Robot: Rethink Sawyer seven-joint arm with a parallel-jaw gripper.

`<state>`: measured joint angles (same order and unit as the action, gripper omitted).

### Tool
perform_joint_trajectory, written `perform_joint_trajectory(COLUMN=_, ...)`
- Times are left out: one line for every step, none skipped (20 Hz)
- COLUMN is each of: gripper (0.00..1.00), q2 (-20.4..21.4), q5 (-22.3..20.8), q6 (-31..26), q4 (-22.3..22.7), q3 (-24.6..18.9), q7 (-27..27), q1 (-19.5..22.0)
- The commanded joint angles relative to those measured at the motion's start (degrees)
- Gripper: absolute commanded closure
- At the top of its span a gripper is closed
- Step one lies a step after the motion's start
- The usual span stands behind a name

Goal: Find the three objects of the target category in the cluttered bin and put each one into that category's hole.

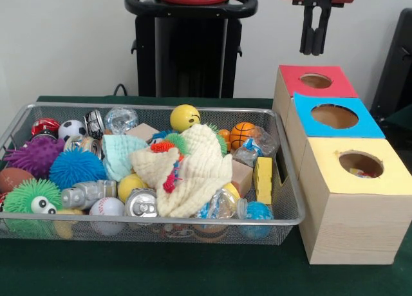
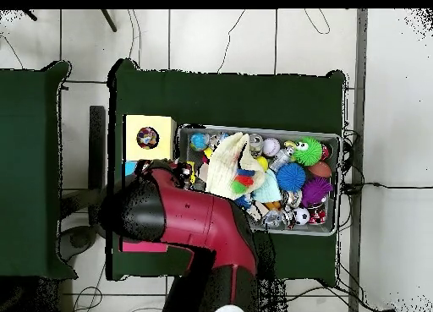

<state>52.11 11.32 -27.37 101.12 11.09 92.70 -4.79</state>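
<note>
Front view shows the gripper (image 1: pixel 315 48) raised above the red-topped box (image 1: pixel 315 81), fingers (image 1: pixel 308 32) hanging close together and empty. A spotted cloth piece (image 1: pixel 359 174) already lies inside the hole (image 1: pixel 361 164) of the yellow-topped box. Remaining search lies in the bin (image 1: pixel 283 209), beside the boxes, near the cream cloth (image 1: pixel 193 170).

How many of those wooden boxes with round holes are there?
3, in a row beside the wire bin: the red-topped box farthest back, the blue-topped box in the middle, the yellow-topped box nearest.
</note>
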Motion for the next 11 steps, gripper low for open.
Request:
perform_joint_trajectory(gripper=1.0, q2=-0.35, q5=-3.36, q6=-4.39, q4=3.99, q3=-1.49, q7=5.55, q1=1.38)
perform_joint_trajectory(gripper=1.0, q2=-0.33, q5=-3.38, q6=-4.42, q4=3.98, q3=-1.48, q7=5.51, q1=1.4)
perform_joint_trajectory(gripper=1.0, q2=-0.3, q5=-3.42, q6=-4.47, q4=3.92, q3=-1.43, q7=5.48, q1=1.42)
perform_joint_trajectory(gripper=1.0, q2=-0.29, q5=-3.39, q6=-4.3, q4=4.04, q3=-1.49, q7=5.47, q1=1.51)
perform_joint_trajectory(gripper=1.0, q2=-0.23, q5=-3.39, q6=-4.2, q4=4.18, q3=-1.49, q7=5.45, q1=1.53)
perform_joint_trajectory(gripper=1.0, q2=-0.23, q5=-3.33, q6=-4.03, q4=4.29, q3=-1.6, q7=5.41, q1=1.64)
perform_joint_trajectory(gripper=1.0, q2=-0.15, q5=-3.32, q6=-3.9, q4=4.49, q3=-1.64, q7=5.34, q1=1.72)
perform_joint_trajectory(gripper=1.0, q2=-0.09, q5=-3.35, q6=-3.97, q4=4.48, q3=-1.58, q7=5.36, q1=1.67)
perform_joint_trajectory(gripper=1.0, q2=-0.03, q5=-3.39, q6=-4.03, q4=4.47, q3=-1.52, q7=5.37, q1=1.62)
perform_joint_trajectory(gripper=1.0, q2=0.05, q5=-3.44, q6=-4.14, q4=4.4, q3=-1.47, q7=5.31, q1=1.61)
perform_joint_trajectory(gripper=1.0, q2=0.09, q5=-3.49, q6=-4.12, q4=4.46, q3=-1.47, q7=5.21, q1=1.67)
